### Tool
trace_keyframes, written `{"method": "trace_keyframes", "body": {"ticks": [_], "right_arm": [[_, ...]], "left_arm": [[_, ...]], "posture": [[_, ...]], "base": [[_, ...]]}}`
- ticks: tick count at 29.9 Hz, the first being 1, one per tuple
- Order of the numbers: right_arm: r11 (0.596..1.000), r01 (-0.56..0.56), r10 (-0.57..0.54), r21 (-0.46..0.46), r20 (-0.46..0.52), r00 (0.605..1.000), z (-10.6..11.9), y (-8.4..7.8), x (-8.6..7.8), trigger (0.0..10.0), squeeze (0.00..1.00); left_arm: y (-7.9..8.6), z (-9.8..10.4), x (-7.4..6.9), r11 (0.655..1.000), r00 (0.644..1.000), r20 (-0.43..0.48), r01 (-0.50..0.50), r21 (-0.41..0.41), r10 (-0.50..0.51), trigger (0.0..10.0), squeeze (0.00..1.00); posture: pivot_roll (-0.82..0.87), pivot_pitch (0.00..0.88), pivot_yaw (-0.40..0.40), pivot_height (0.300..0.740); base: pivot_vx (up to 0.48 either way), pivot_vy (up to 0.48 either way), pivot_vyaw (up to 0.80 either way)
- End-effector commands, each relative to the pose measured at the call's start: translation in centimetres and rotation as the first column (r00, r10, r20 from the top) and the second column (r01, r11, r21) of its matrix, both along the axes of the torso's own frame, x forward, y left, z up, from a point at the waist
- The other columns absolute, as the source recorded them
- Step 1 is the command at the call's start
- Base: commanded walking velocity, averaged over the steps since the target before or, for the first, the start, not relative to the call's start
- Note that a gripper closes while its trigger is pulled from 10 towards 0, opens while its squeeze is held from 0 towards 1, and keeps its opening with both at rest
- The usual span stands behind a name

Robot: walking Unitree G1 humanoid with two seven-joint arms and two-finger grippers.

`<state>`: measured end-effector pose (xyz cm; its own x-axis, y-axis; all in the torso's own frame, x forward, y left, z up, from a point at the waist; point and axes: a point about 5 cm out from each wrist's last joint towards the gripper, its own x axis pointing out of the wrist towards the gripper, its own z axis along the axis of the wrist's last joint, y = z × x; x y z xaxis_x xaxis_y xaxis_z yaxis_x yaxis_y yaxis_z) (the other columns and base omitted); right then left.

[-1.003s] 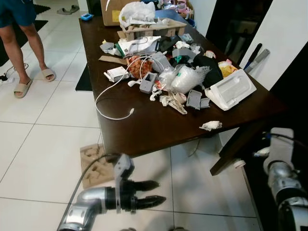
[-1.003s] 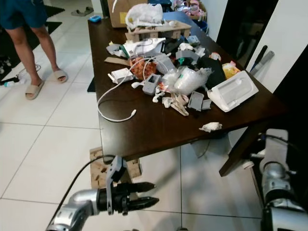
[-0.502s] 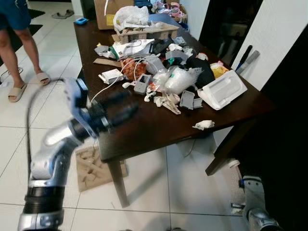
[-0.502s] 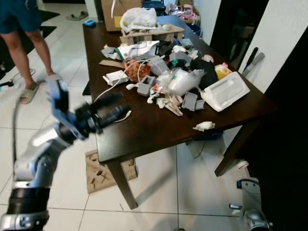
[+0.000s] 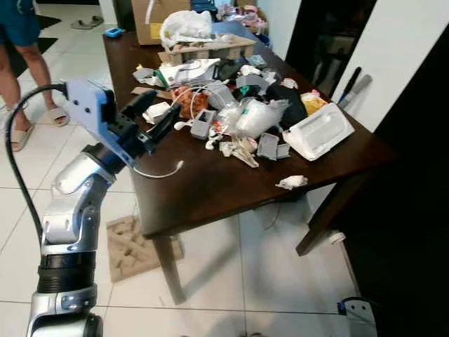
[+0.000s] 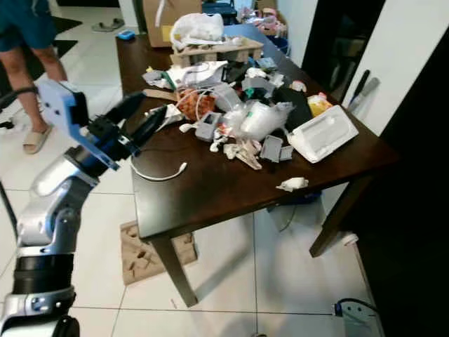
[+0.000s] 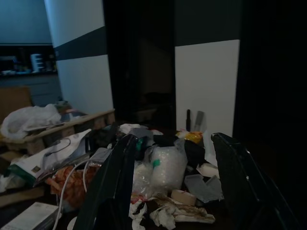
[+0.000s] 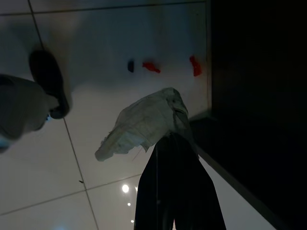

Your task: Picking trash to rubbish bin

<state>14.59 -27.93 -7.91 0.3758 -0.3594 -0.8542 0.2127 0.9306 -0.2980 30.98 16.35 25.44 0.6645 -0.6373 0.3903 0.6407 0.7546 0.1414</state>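
Left eye view: a second ago the left tool (image 5: 151,116) hung low over the floor tiles in front of the surface (image 5: 210,186); now the arm is raised and the tool sits over the surface's near-left corner, at about 9 o'clock from the trash heap (image 5: 242,116), its black fingers apart and aimed at the pile. The reach has begun, though nothing is gripped yet. A white cable (image 5: 158,172) loops just past the fingertips, and a small crumpled white scrap (image 5: 291,182) lies alone at about 5 o'clock from the heap, near the front edge. A white foam tray (image 5: 319,131) rests at the heap's 3 o'clock. A person's legs (image 5: 17,77) stand on the tiles at far left.

Right eye view: the same scene; the left tool's fingers point at a white box (image 6: 163,112) on the heap's left fringe, probably the first pick.

Left wrist view: both fingers (image 7: 115,187) frame the dim pile, gap wide, nothing between them.

Right wrist view: the right tool (image 8: 177,191) hangs by the floor, fingers together, clamped on a pale crumpled rag (image 8: 144,122). No bin can be made out.
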Motion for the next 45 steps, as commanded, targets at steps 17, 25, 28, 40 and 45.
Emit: {"method": "trace_keyframes", "body": {"ticks": [17,25,28,40,45], "right_arm": [[0.999,-0.037,0.037,0.005,-0.089,0.995,-0.9,0.4,-2.3,10.0,0.00],[0.999,-0.053,0.053,0.001,-0.107,0.993,-1.0,0.1,-2.7,10.0,0.00],[0.998,-0.066,0.065,-0.002,-0.113,0.991,-1.0,0.0,-2.8,10.0,0.00],[0.995,-0.097,0.095,-0.005,-0.131,0.987,-1.0,-0.1,-3.1,10.0,0.00],[0.995,-0.103,0.101,-0.002,-0.146,0.984,-1.2,0.0,-3.5,10.0,0.00]], "left_arm": [[-3.5,-1.6,-0.5,0.994,0.993,-0.055,0.102,-0.034,-0.104,10.0,0.00],[-1.9,-1.7,-0.8,0.992,0.994,-0.072,0.080,-0.098,-0.087,10.0,0.00],[-2.0,-2.2,-0.9,0.994,0.994,-0.076,0.070,-0.083,-0.076,10.0,0.00],[-1.7,-4.4,-0.9,0.990,0.989,-0.147,0.010,-0.141,-0.031,10.0,0.00],[-1.3,-4.7,-0.8,0.990,0.987,-0.158,-0.007,-0.139,-0.015,10.0,0.00]], "posture": [[0.06,0.106,-0.023,0.740],[0.06,0.108,-0.035,0.740],[0.06,0.106,-0.038,0.740],[0.06,0.093,-0.040,0.740],[0.06,0.092,-0.039,0.740]], "base": [[0.058,-0.318,0.00],[0.000,0.000,0.00],[0.000,0.000,0.00],[0.248,0.000,0.00],[0.388,0.000,0.00]]}}
